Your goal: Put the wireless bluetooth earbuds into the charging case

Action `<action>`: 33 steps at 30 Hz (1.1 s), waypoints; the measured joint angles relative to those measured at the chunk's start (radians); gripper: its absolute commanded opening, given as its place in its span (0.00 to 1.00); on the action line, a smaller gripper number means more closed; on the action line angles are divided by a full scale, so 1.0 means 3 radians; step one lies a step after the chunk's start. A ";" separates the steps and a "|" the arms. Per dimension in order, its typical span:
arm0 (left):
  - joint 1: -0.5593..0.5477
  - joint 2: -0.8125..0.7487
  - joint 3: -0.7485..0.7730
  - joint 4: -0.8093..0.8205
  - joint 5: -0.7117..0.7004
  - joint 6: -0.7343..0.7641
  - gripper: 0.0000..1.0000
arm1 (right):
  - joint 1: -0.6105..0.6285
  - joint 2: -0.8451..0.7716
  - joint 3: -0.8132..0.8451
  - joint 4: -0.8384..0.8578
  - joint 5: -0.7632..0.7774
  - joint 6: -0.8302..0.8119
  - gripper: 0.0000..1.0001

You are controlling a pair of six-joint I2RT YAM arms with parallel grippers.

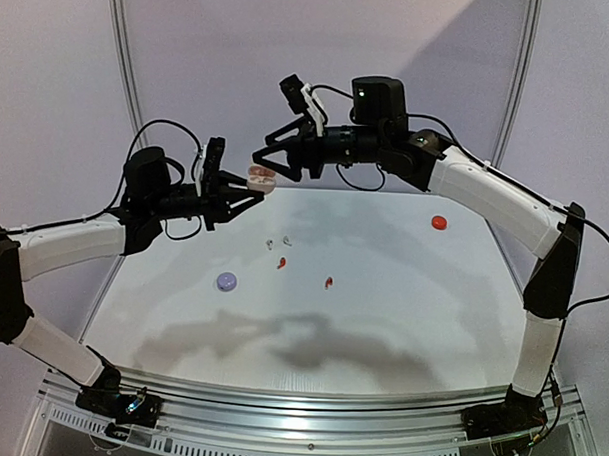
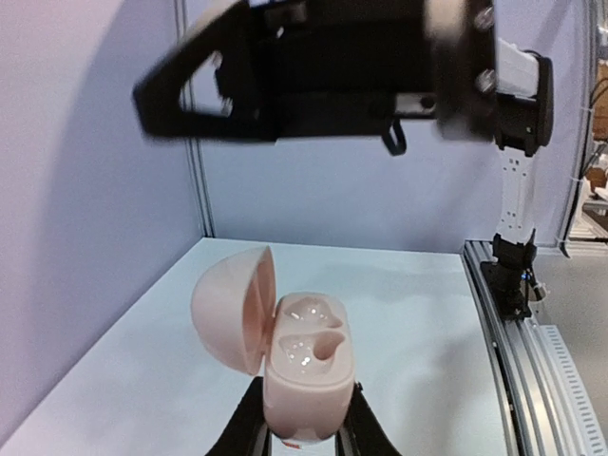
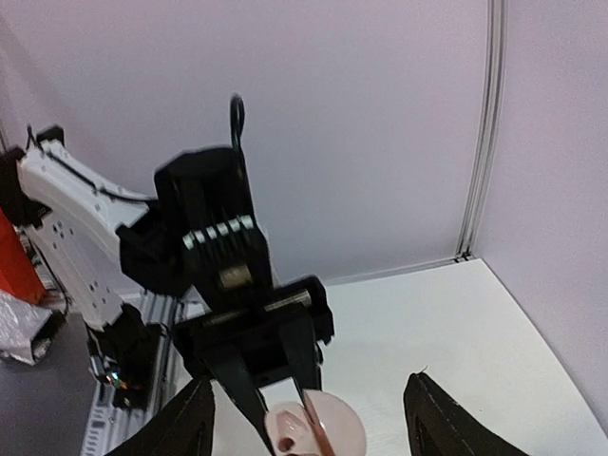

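Observation:
My left gripper [image 1: 248, 189] [image 2: 304, 407] is shut on a pale pink charging case [image 1: 260, 178] [image 2: 304, 366] held up above the table's back. The case's lid [image 2: 233, 318] swings open to the back and both sockets show empty. My right gripper [image 1: 270, 159] hovers open just above and beside the case, holding nothing, and its fingers [image 3: 190, 423] stand apart above the case [image 3: 318, 435]. The wireless bluetooth earbuds lie on the table: two white ones [image 1: 278, 242] and two red ones [image 1: 281, 263] [image 1: 328, 282].
A closed round lilac case [image 1: 227, 281] lies at the left of the white table [image 1: 401, 321]. A closed round red case [image 1: 439, 223] lies at the back right. White walls close in the back and the sides.

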 measured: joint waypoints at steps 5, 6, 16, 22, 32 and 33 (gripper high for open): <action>0.0037 -0.0009 -0.0104 -0.0006 -0.0206 -0.0280 0.00 | -0.0045 0.0000 0.0125 0.0324 -0.0008 0.0365 0.72; 0.0048 -0.0024 -0.0126 -0.0020 -0.0253 -0.0326 0.00 | -0.0070 0.0000 0.0131 0.0376 0.0047 0.0472 0.69; 0.0198 -0.0276 -0.0308 -0.0188 -0.0912 -0.0425 0.00 | -0.0498 0.0360 0.0556 -0.0183 0.1624 0.1376 0.56; 0.0271 -0.0341 -0.0380 -0.0290 -0.1102 -0.0367 0.00 | -0.0486 0.1180 0.0930 -0.0535 0.1960 0.1548 0.56; 0.0318 -0.0359 -0.0467 -0.0300 -0.1186 -0.0298 0.00 | -0.0371 0.2333 0.1199 -0.0566 0.2000 0.1774 0.56; 0.0320 -0.0366 -0.0478 -0.0300 -0.1189 -0.0295 0.00 | -0.0351 0.2411 0.1255 -0.0539 0.2007 0.1804 0.56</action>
